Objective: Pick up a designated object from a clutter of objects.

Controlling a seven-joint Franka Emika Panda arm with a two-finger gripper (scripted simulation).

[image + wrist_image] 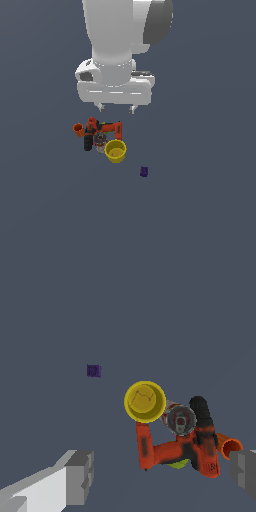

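Above the clutter [101,138], the pincer [117,108], spread, empty.

Can [100,141] betw drill [103,129] & cup [115,151] — small block [144,171] well apart, exterior view's right.

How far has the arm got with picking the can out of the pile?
Done: the hand hangs above the clutter, fingers apart and empty. In hand: lining up for the approach. Left: everything that counts. The red-and-white can sits untouched, wedged between the yellow cup and the power drill, so descent, grasp and lift remain.
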